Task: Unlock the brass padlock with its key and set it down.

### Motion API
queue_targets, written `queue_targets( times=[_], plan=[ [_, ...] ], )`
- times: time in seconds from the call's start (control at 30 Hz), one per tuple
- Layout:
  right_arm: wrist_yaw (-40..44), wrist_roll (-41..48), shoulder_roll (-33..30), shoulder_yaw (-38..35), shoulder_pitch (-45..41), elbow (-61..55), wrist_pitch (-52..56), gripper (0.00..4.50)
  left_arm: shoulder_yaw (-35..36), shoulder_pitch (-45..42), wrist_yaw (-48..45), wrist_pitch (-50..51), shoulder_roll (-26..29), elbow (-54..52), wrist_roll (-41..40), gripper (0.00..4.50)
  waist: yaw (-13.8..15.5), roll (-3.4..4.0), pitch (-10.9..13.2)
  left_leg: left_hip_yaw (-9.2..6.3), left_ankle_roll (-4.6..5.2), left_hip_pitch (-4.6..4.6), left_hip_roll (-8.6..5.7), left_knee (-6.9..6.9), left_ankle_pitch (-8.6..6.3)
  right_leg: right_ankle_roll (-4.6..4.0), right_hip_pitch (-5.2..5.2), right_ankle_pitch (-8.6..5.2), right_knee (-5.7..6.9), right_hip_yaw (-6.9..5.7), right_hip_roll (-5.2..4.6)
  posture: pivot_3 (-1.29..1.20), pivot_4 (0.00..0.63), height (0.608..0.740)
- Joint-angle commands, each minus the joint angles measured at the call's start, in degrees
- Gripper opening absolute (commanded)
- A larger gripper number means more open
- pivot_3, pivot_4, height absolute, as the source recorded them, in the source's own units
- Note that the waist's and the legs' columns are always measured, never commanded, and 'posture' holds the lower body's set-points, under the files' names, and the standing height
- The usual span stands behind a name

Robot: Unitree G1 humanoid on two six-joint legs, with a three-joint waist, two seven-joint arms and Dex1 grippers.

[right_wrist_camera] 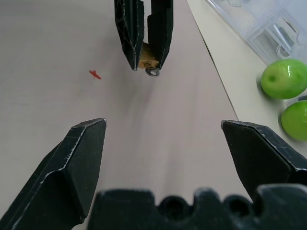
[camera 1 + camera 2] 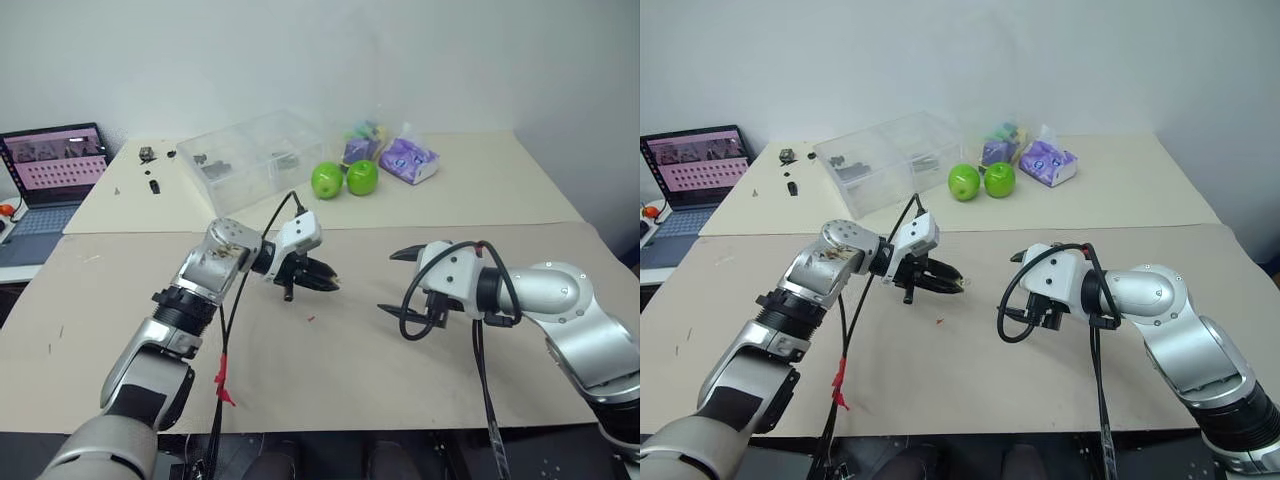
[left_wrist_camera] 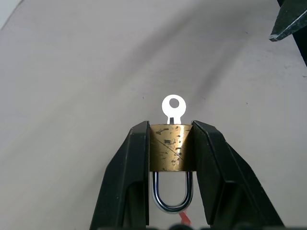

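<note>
Padlock (image 3: 167, 147) sits squeezed between the two black fingers of the left gripper (image 3: 168, 143), held up off the table (image 2: 400, 380). Its silver loop points back toward the wrist, and the key (image 3: 172, 108) pokes out the front, already in its hole. I think it is held this way so the key faces the right gripper (image 2: 398, 282). That one hangs near, fingers spread wide with nothing in them, likely ready to pinch the key and turn it.
</note>
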Motion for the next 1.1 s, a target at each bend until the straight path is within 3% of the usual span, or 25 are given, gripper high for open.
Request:
queue_targets(
  times=[0.03,0.2,0.37,0.8,0.9,1.03,1.1],
  plan=[
    [-0.31,1.05,0.72,-2.42,0.01,-2.42,-1.42,4.5,1.16,-1.43,-1.61,5.15,-0.03,-3.61,-3.68,0.81,-0.01,0.0,0.0,0.0,0.0,0.0,0.0,0.01,0.0,0.0,0.0,0.0,-0.01,0.0,0.0,0.0,0.15,0.74],
    [-1.69,-7.68,-0.5,-1.28,3.56,0.26,-19.07,4.5,0.39,-2.8,-7.7,15.01,1.87,-7.55,-9.63,0.81,0.0,0.0,0.0,0.0,0.0,-0.02,-0.05,0.01,0.0,0.02,-0.01,-0.01,-0.01,-0.01,-0.01,0.0,0.15,0.74],
    [-4.17,-15.32,-0.76,-1.25,6.34,2.79,-36.78,4.5,-0.87,-5.29,-11.99,16.82,3.34,-6.21,-11.78,0.81,-0.05,0.0,0.0,0.02,-0.02,0.06,-0.01,0.02,0.01,0.02,0.01,-0.02,0.04,0.0,0.06,0.0,0.15,0.74],
    [-4.29,-15.96,1.39,-1.67,8.31,4.32,-43.54,4.5,-6.79,-10.73,-16.27,9.32,3.44,2.06,-12.31,0.81,-0.03,-0.03,0.02,0.06,-0.09,0.09,-0.01,-0.02,0.05,0.02,0.02,-0.01,0.01,0.06,0.08,0.0,0.15,0.74],
    [-4.77,-16.9,2.52,-1.32,8.04,4.61,-43.23,3.75,-5.96,-11.14,-15.96,10.17,1.42,1.45,-11.72,0.81,-0.03,-0.04,0.02,0.07,-0.08,0.08,-0.02,-0.01,0.05,0.02,0.03,-0.02,0.01,0.06,0.07,0.0,0.15,0.74],
    [-5.47,-18.57,4.15,-1.48,7.36,4.54,-42.33,2.39,-5.67,-11.54,-15.95,10.94,0.11,0.82,-11.71,0.81,-0.08,-0.03,0.02,0.06,-0.1,0.07,-0.02,0.0,0.06,0.02,0.02,-0.02,0.02,0.06,0.08,0.0,0.15,0.74],
    [-5.73,-18.89,4.69,-1.76,7.2,4.52,-42.08,2.39,-5.79,-11.56,-15.79,10.68,-0.32,1.01,-11.38,0.81,-0.29,-0.03,0.02,0.08,-0.11,0.09,-0.01,0.0,0.07,0.02,0.02,-0.01,0.03,0.08,0.09,0.0,0.15,0.74]
  ],
)
